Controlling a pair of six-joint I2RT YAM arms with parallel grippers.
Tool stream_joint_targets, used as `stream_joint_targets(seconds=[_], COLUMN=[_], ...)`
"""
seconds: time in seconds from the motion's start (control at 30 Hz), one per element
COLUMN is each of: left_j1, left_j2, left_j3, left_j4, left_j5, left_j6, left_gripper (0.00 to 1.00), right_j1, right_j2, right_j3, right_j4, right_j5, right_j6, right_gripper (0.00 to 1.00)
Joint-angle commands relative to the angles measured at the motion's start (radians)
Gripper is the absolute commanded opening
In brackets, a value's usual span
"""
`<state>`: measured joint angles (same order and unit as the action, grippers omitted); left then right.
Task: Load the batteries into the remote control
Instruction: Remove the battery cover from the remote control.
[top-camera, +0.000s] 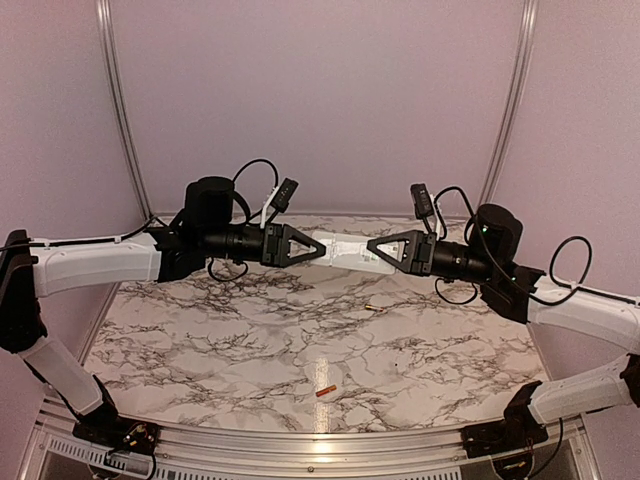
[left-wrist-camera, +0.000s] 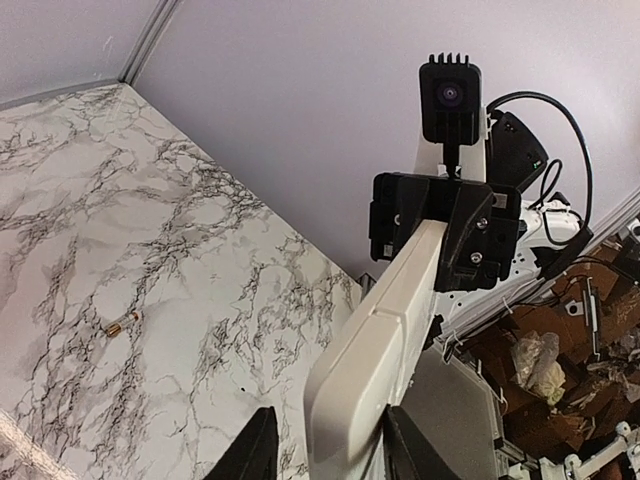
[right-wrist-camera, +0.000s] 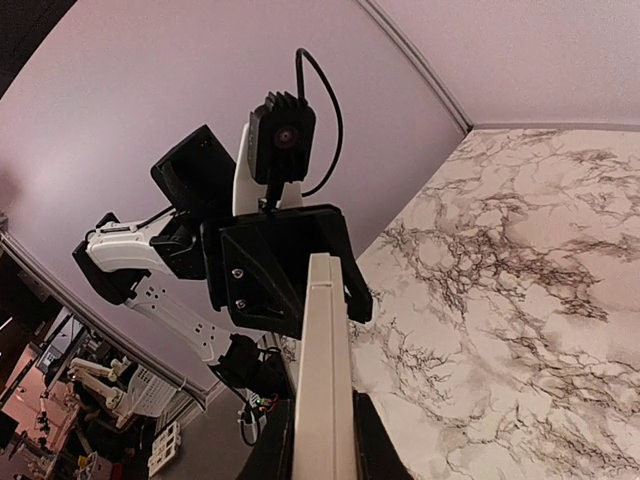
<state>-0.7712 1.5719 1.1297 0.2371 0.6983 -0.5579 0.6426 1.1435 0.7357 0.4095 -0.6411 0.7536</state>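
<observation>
1. My right gripper (top-camera: 375, 250) has its fingers clamped on one end of the remote (top-camera: 345, 250), which is held level in the air above the table (top-camera: 200, 340).
2. My left gripper (top-camera: 318, 247) straddles the other end with its fingers apart; a gap shows on one side.
3. The orange battery (top-camera: 326, 390) lies near the front edge, and the gold battery (top-camera: 375, 308) lies farther back.

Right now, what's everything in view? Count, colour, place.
remote control: 1, white, in the air between the two grippers
orange-copper battery: 1, lying loose near the table's front edge
gold battery: 1, lying loose mid-table
table: 1, white marble with dark veins
walls: pale lilac, around the table
left gripper: 1, black, around one end of the remote, gap at one finger
right gripper: 1, black, shut on the other end
</observation>
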Motion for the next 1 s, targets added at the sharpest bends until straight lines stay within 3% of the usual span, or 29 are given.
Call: stream_joint_targets(seconds=[0.0, 0.3, 0.77, 0.97], left_j1=[0.021, 0.021, 0.026, 0.049], left_j2=[-0.012, -0.016, -0.03, -0.041], left_j3=[0.014, 0.006, -0.021, -0.063], left_j4=[-0.084, -0.041, 0.026, 0.15], left_j5=[-0.072, -0.01, 0.047, 0.123], left_j6=[0.032, 0.024, -0.012, -0.085], left_gripper=[0.33, 0.14, 0.06, 0.03], right_j1=[-0.004, -0.004, -0.026, -0.046], right_j2=[-0.029, -0.015, -0.014, -0.023], right_j3=[0.014, 0.025, 0.025, 0.016], right_j4=[0.029, -0.037, -0.083, -0.07], right_j5=[-0.015, 0.038, 0.046, 0.016], right_j6=[-0.015, -0.039, -0.061, -0.061], right_gripper=[0.0, 0.0, 0.0, 0.0])
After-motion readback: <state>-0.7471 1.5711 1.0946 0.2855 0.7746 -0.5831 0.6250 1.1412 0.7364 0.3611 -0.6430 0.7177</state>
